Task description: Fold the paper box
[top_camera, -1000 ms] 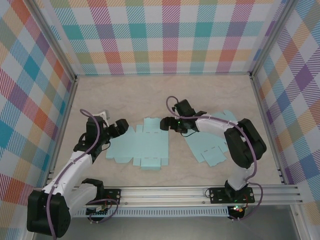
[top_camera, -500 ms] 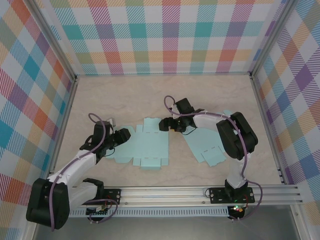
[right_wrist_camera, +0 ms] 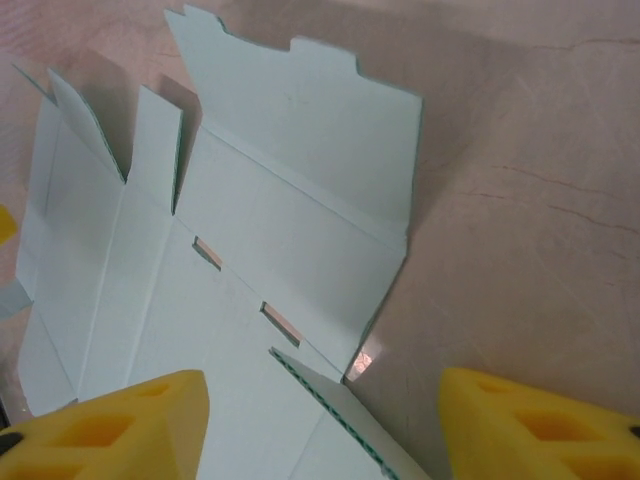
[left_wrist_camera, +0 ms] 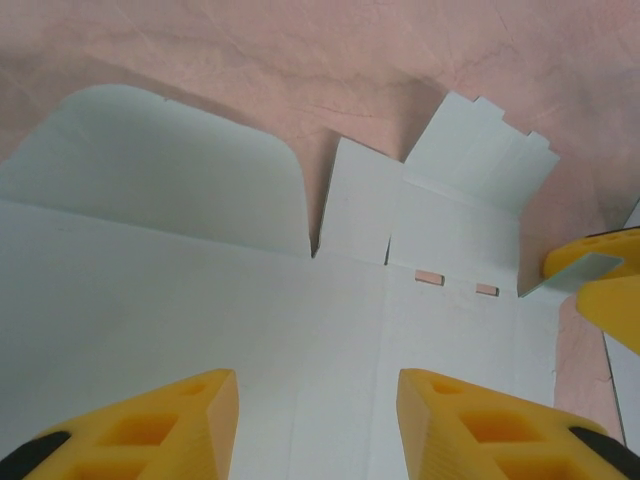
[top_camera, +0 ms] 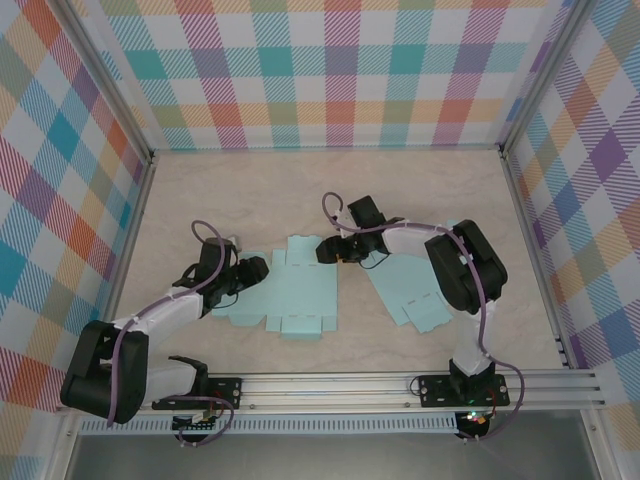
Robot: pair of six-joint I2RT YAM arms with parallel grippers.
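Pale-blue card: paper box blank (top_camera: 292, 290) lies flat, unfolded, mid table (top_camera: 250, 190), between both arms. At its left edge, left gripper (top_camera: 250, 270) hangs low, jaws apart over sheet, nothing pinched; likely placed to catch side panel. At upper right corner, right gripper (top_camera: 325, 248) spreads jaws astride flap edge that looks slightly lifted, unclamped. Opposite placement suits pinning one side while folding other. Spare blank (top_camera: 420, 300) lies under right arm, apart.

Matt pale-blue card makes the paper box (top_camera: 295, 290), smooth marble-look table (top_camera: 240, 195) beneath, and dull yellow plastic fingers (left_wrist_camera: 480, 425).
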